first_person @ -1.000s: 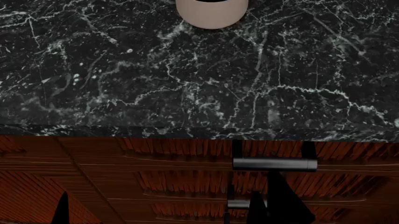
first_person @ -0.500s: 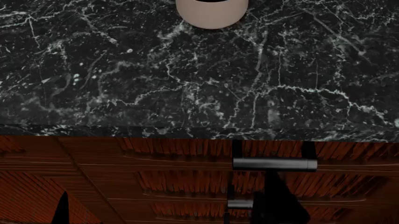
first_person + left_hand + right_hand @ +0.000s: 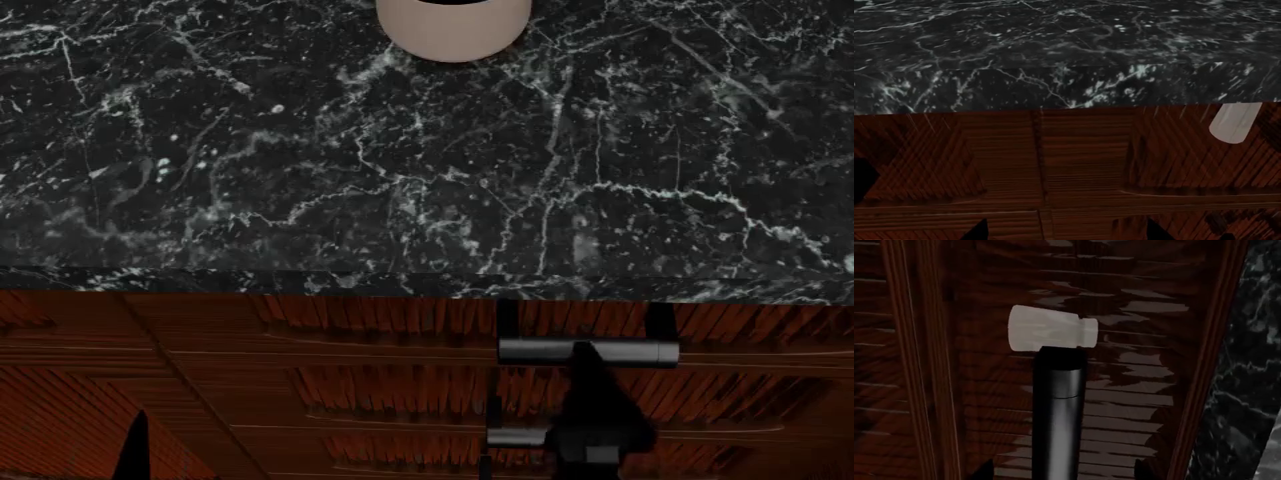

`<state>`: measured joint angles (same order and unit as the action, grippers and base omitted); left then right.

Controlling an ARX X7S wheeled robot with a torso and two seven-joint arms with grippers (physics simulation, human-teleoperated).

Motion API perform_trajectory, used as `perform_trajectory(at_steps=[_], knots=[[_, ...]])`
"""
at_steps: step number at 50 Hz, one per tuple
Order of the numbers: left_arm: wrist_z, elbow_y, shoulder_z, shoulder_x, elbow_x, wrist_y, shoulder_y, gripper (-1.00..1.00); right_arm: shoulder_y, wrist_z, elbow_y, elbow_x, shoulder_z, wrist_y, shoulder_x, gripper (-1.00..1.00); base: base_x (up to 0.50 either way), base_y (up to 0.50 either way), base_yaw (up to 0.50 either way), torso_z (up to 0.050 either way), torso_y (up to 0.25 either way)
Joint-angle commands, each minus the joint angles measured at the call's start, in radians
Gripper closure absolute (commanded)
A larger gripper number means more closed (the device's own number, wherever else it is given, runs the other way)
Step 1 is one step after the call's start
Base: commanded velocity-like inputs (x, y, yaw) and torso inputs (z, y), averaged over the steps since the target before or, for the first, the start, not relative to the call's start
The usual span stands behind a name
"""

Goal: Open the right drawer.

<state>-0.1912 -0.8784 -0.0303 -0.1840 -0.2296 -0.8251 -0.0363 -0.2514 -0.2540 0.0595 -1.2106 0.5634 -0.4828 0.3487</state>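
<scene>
Two dark fingertip points of the right gripper (image 3: 1062, 471) show at the bottom edge of the right wrist view, one either side of a black post (image 3: 1057, 410), so the jaws stand apart and nothing is clamped between them. That post is the silver bar handle (image 3: 1049, 329), seen lengthwise against the wood. In the head view the right gripper (image 3: 593, 415) is a black shape rising in front of the right drawer (image 3: 400, 335), its tip reaching the handle (image 3: 587, 351) near the bar's middle; contact probably, but the silhouette hides it. Right drawer: dark reddish-brown wood grain, recessed panel, directly under the front edge of the countertop (image 3: 400, 180), front flush with the neighbouring wood, looks closed. A second shorter silver handle (image 3: 518, 437) sits lower down, on the front below, partly behind the gripper. Left gripper (image 3: 1064, 232): only two dark tips at the bottom edge of the left wrist view, spread wide, holding nothing, facing the seam (image 3: 1039, 165) between two wood panels. In that view there is a pale rounded shape off to one side, just below the countertop edge (image 3: 1054, 85). In the head view a thin black spike at the lower left (image 3: 132, 445) belongs to the left arm. Countertop is black marble with white veins; a beige cylindrical cup (image 3: 453, 28) stands at its far edge, cut off by the frame.
</scene>
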Motion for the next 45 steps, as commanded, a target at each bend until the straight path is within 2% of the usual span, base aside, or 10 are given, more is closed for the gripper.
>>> perform_trajectory(at_steps=[1, 44, 45], knots=[[0.004, 0.011, 0.003, 0.002, -0.006, 0.02, -0.003, -1.0, -0.048, 0.002, 0.071, 0.002, -0.004, 0.0, -0.007, -1.0, 0.0, 0.0, 0.0, 0.0, 0.0], [-0.025, 0.017, -0.012, -0.022, -0.025, 0.045, -0.009, -1.0, -0.189, -0.027, 0.307, 0.038, 0.0, 0.027, -0.044, -1.0, 0.0, 0.0, 0.0, 0.0, 0.0], [-0.026, 0.016, -0.012, -0.022, -0.026, 0.045, -0.009, -1.0, -0.188, -0.036, 0.311, 0.048, -0.001, 0.037, -0.045, 1.0, 0.0, 0.0, 0.0, 0.0, 0.0]])
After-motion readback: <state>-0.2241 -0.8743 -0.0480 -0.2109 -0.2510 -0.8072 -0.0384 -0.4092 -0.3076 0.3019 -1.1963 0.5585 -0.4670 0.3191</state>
